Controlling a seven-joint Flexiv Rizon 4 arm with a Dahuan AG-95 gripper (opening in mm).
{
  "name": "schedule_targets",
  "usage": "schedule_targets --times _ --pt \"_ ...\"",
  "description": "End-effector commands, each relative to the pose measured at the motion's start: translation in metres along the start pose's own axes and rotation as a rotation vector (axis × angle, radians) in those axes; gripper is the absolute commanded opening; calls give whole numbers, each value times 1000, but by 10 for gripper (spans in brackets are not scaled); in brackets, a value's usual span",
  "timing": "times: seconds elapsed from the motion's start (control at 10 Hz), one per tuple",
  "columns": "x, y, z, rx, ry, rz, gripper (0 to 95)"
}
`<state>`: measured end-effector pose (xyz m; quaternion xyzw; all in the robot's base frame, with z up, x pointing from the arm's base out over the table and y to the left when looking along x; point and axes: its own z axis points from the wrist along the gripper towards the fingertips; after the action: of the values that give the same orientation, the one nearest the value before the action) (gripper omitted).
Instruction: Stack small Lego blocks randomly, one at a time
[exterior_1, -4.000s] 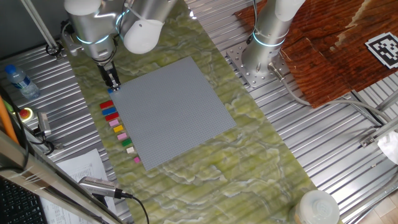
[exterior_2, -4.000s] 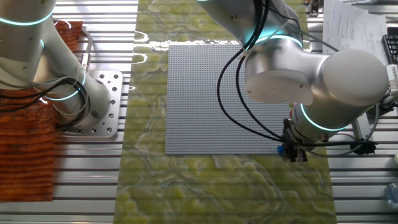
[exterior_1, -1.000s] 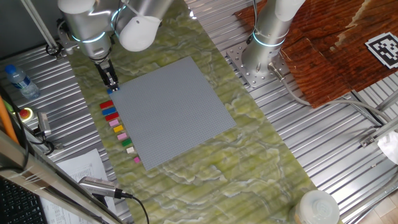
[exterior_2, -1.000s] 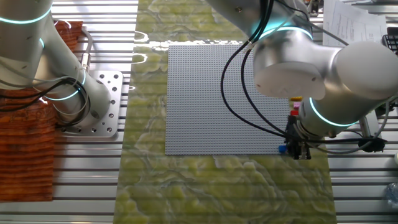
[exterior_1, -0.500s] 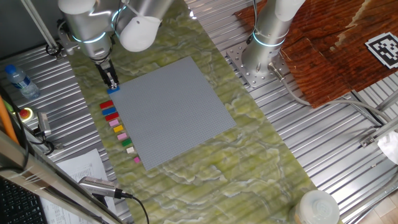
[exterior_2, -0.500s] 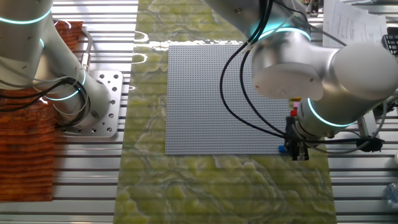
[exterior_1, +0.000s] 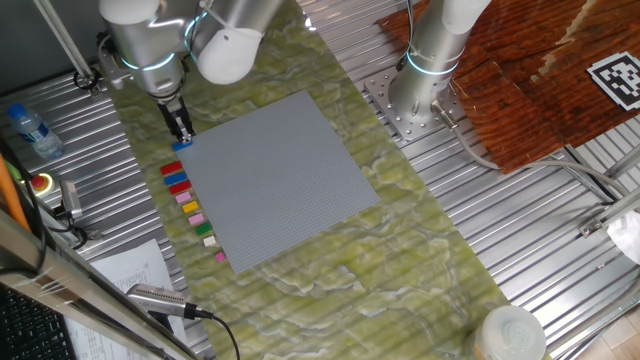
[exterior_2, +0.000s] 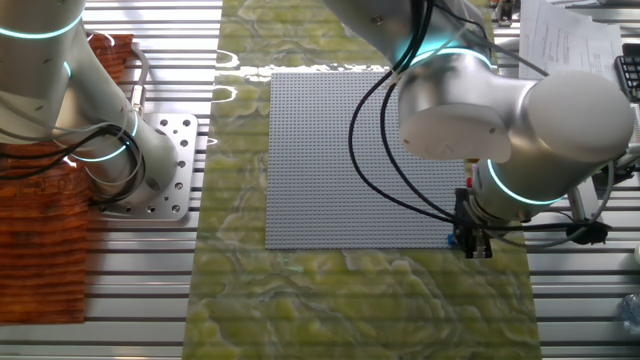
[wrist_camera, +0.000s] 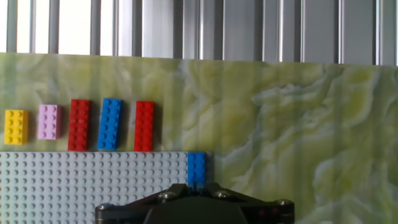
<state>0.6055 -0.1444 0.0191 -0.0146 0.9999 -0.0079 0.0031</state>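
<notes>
My gripper (wrist_camera: 198, 186) sits clamped on a small blue studded plastic brick (wrist_camera: 196, 168) at the corner of the large flat grey studded baseplate (wrist_camera: 87, 183); I judge a straight, square press best. Beyond lie a row of loose coloured bricks (wrist_camera: 111, 123), the green marbled counter (wrist_camera: 292, 124) and ribbed metal rails (wrist_camera: 249, 28).

Hand view: we see the gripper's fingers at the bottom centre; fingertips are close together at the blue brick. The blue brick (wrist_camera: 196, 168) at the baseplate (wrist_camera: 87, 183) corner runs under the fingertips, lower end hidden. The yellow brick (wrist_camera: 15, 127) sits near the left edge; the rest of the row to its left is out of frame.

In the other fixed view the arm's big joint (exterior_2: 500, 110) covers the brick row. In one fixed view the smallest bricks (exterior_1: 208, 241) are too tiny for us to make out.
</notes>
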Motion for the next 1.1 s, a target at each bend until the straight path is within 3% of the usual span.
schedule_targets --times 0.1,0.8,1.0,1.1 --pt "0 0 16 0 3 -4 0" --pt "0 0 16 2 9 -13 0" --pt "0 0 -4 1 10 -31 0" --pt "1 3 -25 -4 17 -47 0"
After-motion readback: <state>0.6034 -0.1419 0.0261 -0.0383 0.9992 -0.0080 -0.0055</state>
